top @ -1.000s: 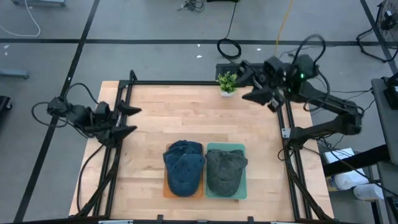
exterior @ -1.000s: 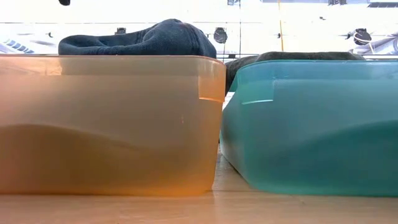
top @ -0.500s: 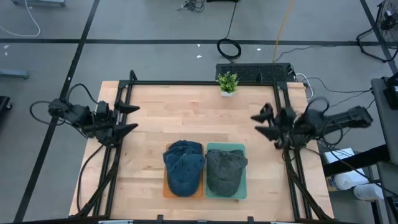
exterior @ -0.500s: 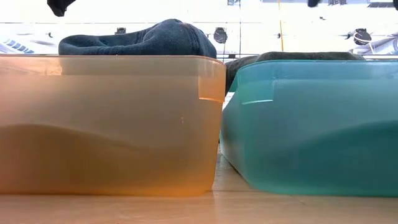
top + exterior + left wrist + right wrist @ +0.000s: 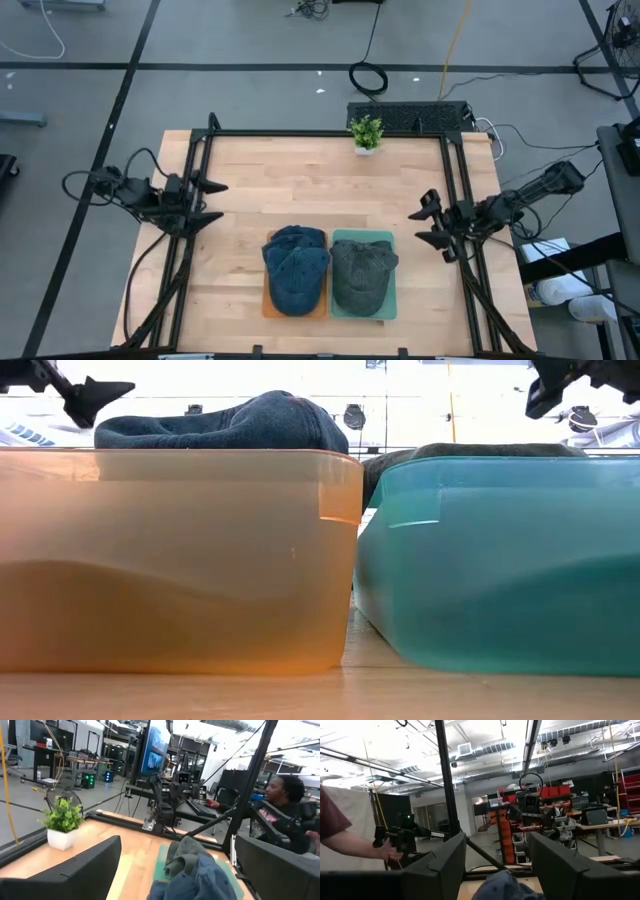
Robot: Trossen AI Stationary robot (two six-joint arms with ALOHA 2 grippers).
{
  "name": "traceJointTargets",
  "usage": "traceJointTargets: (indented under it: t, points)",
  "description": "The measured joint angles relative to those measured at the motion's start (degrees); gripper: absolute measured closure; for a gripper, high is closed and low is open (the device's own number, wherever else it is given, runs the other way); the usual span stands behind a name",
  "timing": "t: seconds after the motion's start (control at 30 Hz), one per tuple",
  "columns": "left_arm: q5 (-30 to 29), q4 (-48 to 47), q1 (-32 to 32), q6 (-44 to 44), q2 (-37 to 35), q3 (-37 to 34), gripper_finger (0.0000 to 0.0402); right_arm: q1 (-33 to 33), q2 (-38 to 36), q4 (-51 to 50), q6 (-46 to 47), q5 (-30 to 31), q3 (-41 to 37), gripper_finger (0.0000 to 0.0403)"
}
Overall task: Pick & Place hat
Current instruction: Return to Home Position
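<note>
Two blue hats (image 5: 296, 268) lie piled in the orange bin (image 5: 170, 560), with the top one (image 5: 232, 422) rising above the rim. A grey-green hat (image 5: 362, 272) lies in the teal bin (image 5: 500, 560) beside it. My left gripper (image 5: 208, 200) hovers open at the table's left side and points toward the bins. In its wrist view the hats (image 5: 197, 875) lie ahead of its fingers. My right gripper (image 5: 430, 221) hovers open at the right side, also pointing inward, with a blue hat (image 5: 505, 887) low ahead of it. Neither gripper holds anything.
A small potted plant (image 5: 366, 133) stands at the table's far edge. Black frame rails (image 5: 200, 160) run along the left and right sides. A person (image 5: 280, 805) sits beyond the table, and an arm (image 5: 350, 845) shows past the right gripper. Bare wood lies between the grippers and the bins.
My right gripper has swung from the far right corner near the plant toward the near edge, along the right side, and come down; its fingers now show in the low view. My left gripper has sunk a little. The hats and bins have not moved.
</note>
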Motion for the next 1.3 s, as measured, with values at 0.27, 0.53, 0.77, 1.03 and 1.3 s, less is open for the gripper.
traceJointTargets:
  t: [0.27, 0.53, 0.77, 1.03, 1.3]
  points:
    - [0.0, -0.7, 0.0, -3.6, -1.3, -4.3, 0.0002, 0.0, -5.9, -0.4, -2.1, -1.8, -5.3, 0.0200]
    - [0.0, 0.0, 0.0, -10.6, -1.3, -10.4, 0.0002, 0.0, -11.7, -5.8, -2.4, -1.3, -8.5, 0.0200]
    - [-0.5, 7.0, 0.0, -12.1, -1.3, -16.9, 0.0002, -0.1, -15.5, -14.6, 0.7, 0.2, -8.6, 0.0200]
    - [3.9, 12.1, -0.1, -7.1, -1.3, -18.7, 0.0002, -0.1, -16.5, -24.4, 6.6, 3.9, -8.6, 0.0200]
    - [20.7, 8.9, -0.9, -1.5, 3.9, -18.2, 0.0002, -0.1, -16.3, -39.6, 15.7, 12.2, -8.7, 0.0200]
